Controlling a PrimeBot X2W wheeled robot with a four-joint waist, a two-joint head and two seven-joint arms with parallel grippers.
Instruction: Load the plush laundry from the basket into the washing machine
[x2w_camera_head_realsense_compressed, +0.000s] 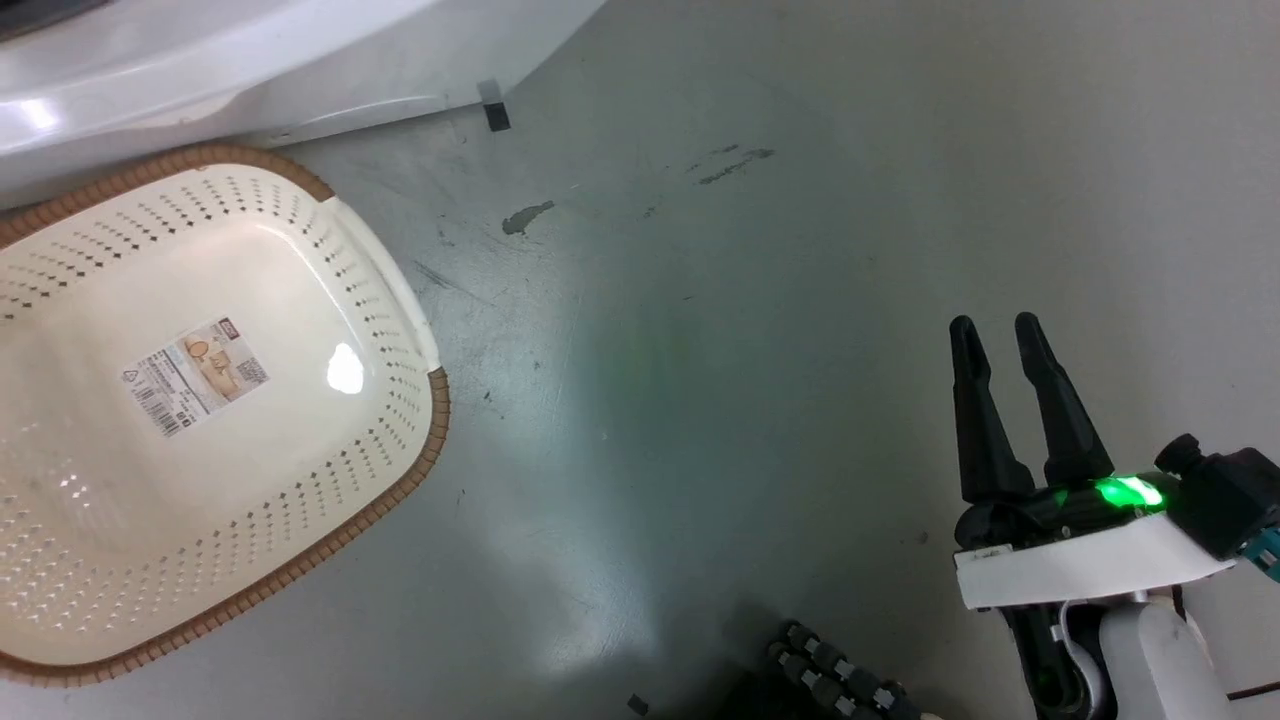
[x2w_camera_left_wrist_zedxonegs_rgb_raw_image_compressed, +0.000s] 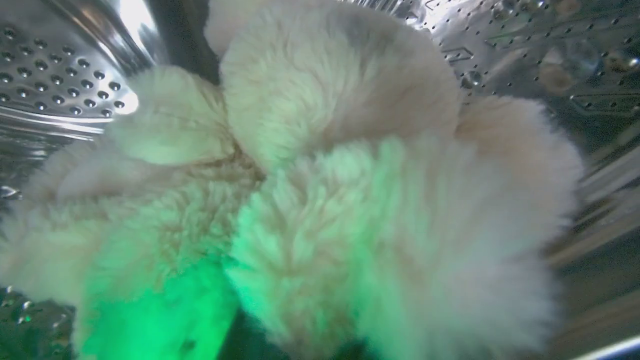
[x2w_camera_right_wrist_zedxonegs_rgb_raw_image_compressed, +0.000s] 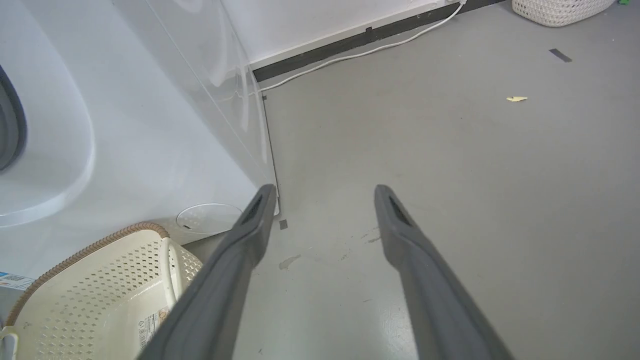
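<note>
The right gripper (x2w_camera_head_realsense_compressed: 995, 328) is hovering at the lower right of the head view. Its fingers (x2w_camera_right_wrist_zedxonegs_rgb_raw_image_compressed: 235, 260) are spread wide, carrying nothing above the grey floor (x2w_camera_head_realsense_compressed: 750, 420). Fur is crowding the left wrist view and hiding the left gripper's fingers, so I cannot tell whether they are clasping or released. The plush laundry (x2w_camera_left_wrist_zedxonegs_rgb_raw_image_compressed: 340, 200) is lying inside the washing machine (x2w_camera_left_wrist_zedxonegs_rgb_raw_image_compressed: 60, 75), against its perforated steel drum. The risk, as I judge it, is shaggy fur snagging on those hidden fingers, so a pull-back could be dragging the toy out again. The head view is giving the basket (x2w_camera_head_realsense_compressed: 435, 420) at its left, holding just a paper label. The left wrist view is giving the drum's inside.
</note>
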